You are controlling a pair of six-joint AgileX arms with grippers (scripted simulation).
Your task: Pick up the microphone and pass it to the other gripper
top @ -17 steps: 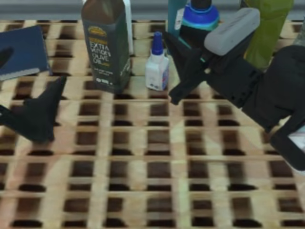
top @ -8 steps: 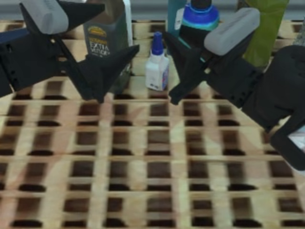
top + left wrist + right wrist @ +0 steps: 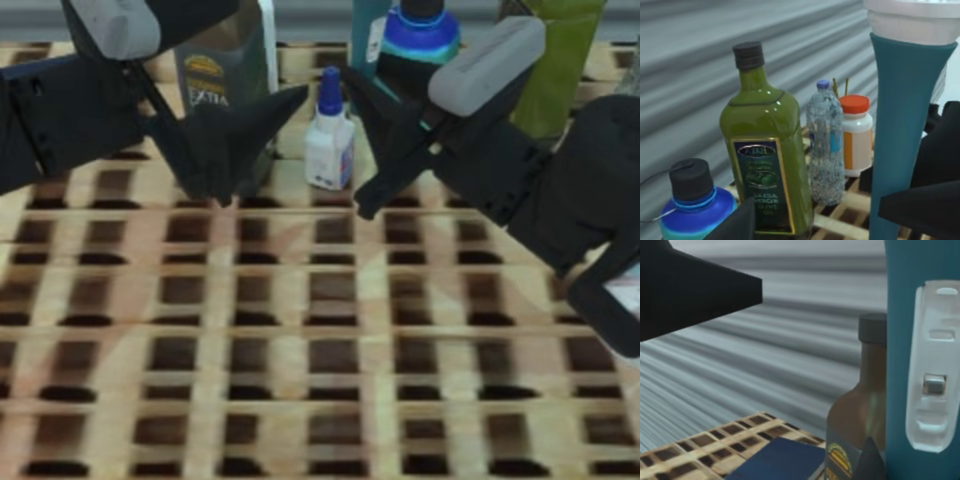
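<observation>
- Top view: the left gripper hangs over the far left of the slatted table, claw spread wide.
- It hides the lower label of a dark olive oil bottle.
- A white glue bottle stands between it and the right gripper, which reaches in from the right.
- Behind are a blue bottle and a green bottle.
- The microphone is hidden here.
- Left wrist view: the microphone stands upright and close, teal handle under a white head.
- Behind it are the green bottle, a water bottle and an orange-lidded jar.
- Right wrist view: the microphone fills 1 edge, white strip facing the camera.
- The dark bottle and a navy book are behind.
- I cannot tell whether the right claw grips it.
</observation>
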